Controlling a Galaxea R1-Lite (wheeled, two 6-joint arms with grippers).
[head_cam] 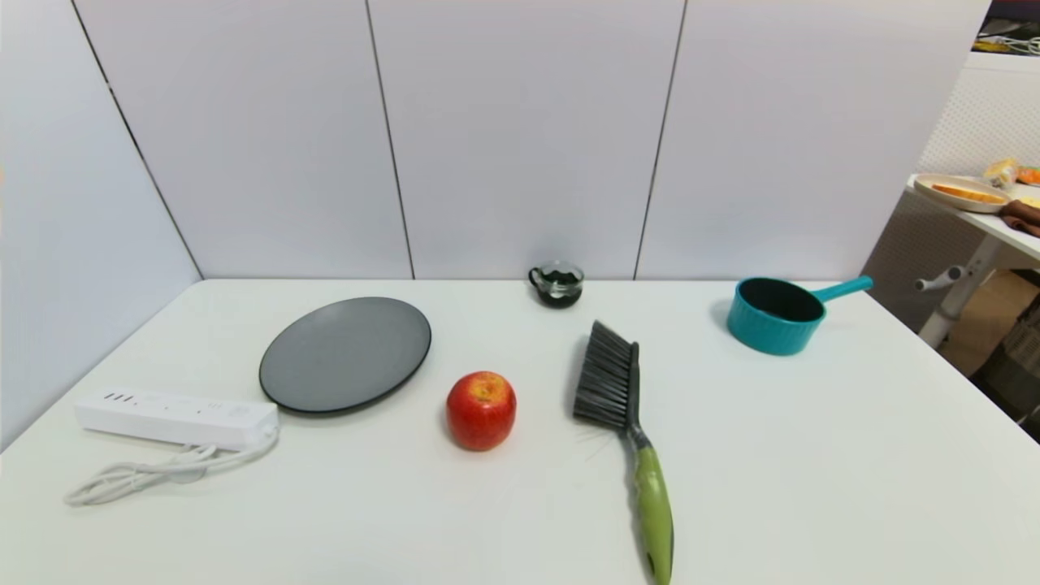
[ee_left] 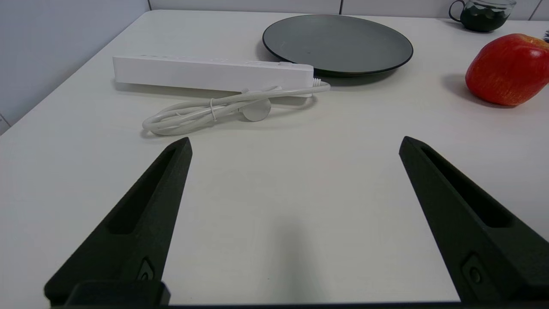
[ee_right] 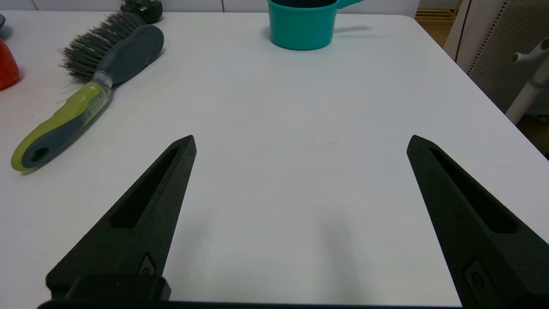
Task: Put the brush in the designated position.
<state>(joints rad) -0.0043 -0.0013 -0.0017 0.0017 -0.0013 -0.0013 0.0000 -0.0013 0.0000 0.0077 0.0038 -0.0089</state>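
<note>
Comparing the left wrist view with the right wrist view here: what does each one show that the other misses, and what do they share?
Only the left wrist view shows the power strip, its coiled cable, the grey plate and the open left gripper. Only the right wrist view shows most of the brush, lying untouched, the teal pot and the open right gripper. Both show the white table, the apple and the glass cup.

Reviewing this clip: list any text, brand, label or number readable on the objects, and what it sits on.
None can be read.
power strip: only faint marks along its top, too small to make out.
brush, apple, plate, teal pot, glass cup: no lettering visible.
left gripper and right gripper: fingers plain black, only a small unreadable mark low on each.
</note>
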